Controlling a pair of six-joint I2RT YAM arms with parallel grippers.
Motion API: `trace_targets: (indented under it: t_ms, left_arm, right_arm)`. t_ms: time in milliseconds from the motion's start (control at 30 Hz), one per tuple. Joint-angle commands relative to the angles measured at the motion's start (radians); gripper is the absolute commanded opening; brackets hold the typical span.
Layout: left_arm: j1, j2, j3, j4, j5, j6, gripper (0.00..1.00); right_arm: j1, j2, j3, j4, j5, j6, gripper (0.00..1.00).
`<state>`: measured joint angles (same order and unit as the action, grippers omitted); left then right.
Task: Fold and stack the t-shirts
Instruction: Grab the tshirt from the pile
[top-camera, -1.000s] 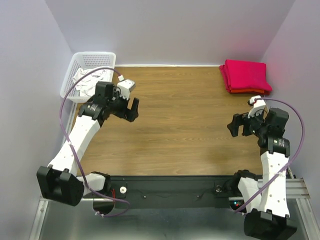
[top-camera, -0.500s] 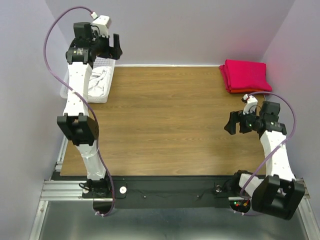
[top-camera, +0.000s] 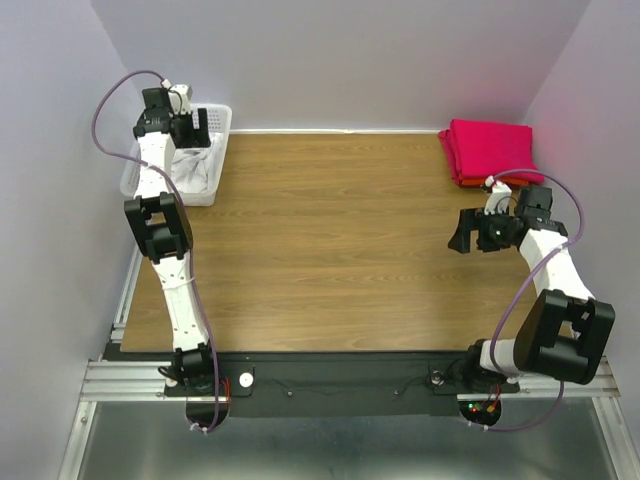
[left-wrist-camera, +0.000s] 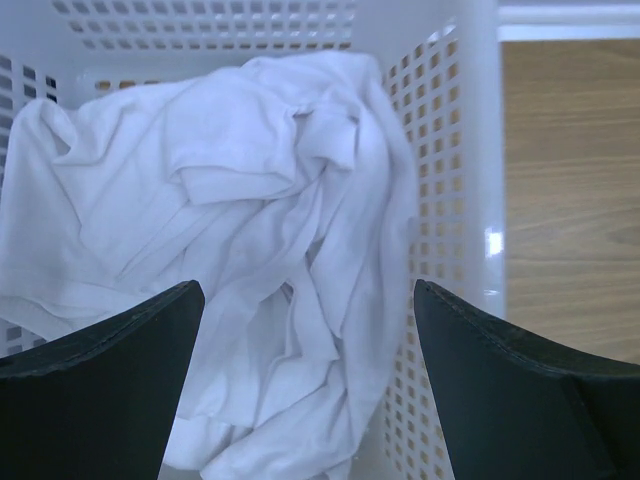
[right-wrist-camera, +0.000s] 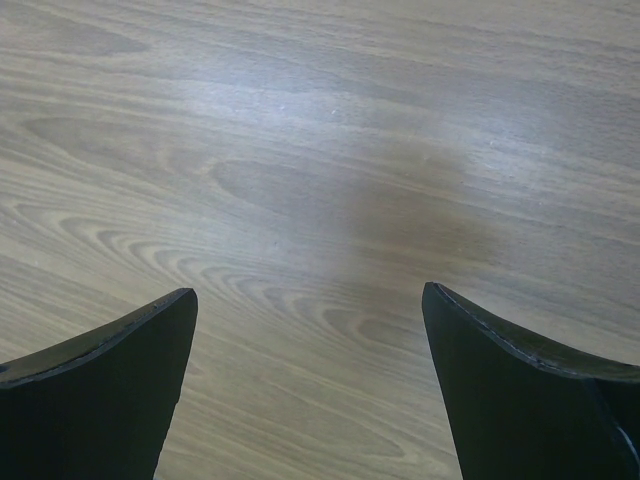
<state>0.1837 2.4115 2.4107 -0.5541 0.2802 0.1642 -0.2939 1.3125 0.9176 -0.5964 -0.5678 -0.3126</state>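
Observation:
A crumpled white t-shirt (left-wrist-camera: 250, 220) lies in the white lattice basket (top-camera: 215, 120) at the table's far left. My left gripper (top-camera: 190, 128) hangs open just above it, its fingers (left-wrist-camera: 110, 350) spread wide over the cloth and holding nothing. A stack of folded red and pink t-shirts (top-camera: 492, 150), with an orange-red one at the bottom, sits at the far right corner. My right gripper (top-camera: 467, 232) is open and empty over bare wood, in front of that stack; its fingers (right-wrist-camera: 520, 380) frame only the table top.
The wooden table (top-camera: 340, 240) stretches between the basket and the stack. Purple-grey walls close in the left, back and right sides. The basket's right wall (left-wrist-camera: 450, 200) stands beside my left gripper.
My left arm swung from the table's left middle up over the basket, then lowered towards it. My right gripper sank a little towards the table.

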Motion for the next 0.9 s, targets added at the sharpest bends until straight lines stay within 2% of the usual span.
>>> trace_targets:
  t_ms: [0, 100, 467, 533, 633, 667, 733, 767, 867]
  left_arm:
    - [0.013, 0.018, 0.022, 0.042, -0.064, 0.084, 0.99]
    - [0.014, 0.060, 0.013, 0.042, -0.111, 0.116, 0.99]
    - [0.014, 0.175, 0.013, -0.052, -0.115, 0.207, 0.99]
    - [0.014, 0.182, 0.011, -0.050, -0.121, 0.213, 0.94]
    - [0.016, 0.187, 0.021, -0.029, -0.162, 0.183, 0.65]
    - [0.016, 0.178, 0.031, -0.009, -0.186, 0.172, 0.48]
    - [0.022, 0.149, 0.031, 0.020, -0.200, 0.161, 0.36]
    - [0.022, 0.137, 0.034, 0.045, -0.210, 0.164, 0.23]
    - [0.023, 0.082, 0.059, 0.078, -0.213, 0.187, 0.00]
  right_arm:
    - [-0.005, 0.010, 0.058, 0.053, 0.028, 0.032, 1.00]
    - [-0.005, 0.002, 0.064, 0.053, 0.036, 0.036, 1.00]
    - [-0.005, -0.016, 0.090, 0.052, 0.097, 0.040, 1.00]
    - [-0.005, -0.018, 0.096, 0.052, 0.095, 0.040, 1.00]
    - [-0.005, -0.015, 0.104, 0.050, 0.095, 0.047, 1.00]
    - [-0.005, -0.015, 0.107, 0.052, 0.089, 0.052, 1.00]
    - [-0.005, -0.012, 0.113, 0.050, 0.082, 0.061, 1.00]
    - [-0.005, -0.012, 0.119, 0.050, 0.074, 0.061, 1.00]
    - [-0.005, -0.009, 0.128, 0.050, 0.065, 0.064, 1.00]
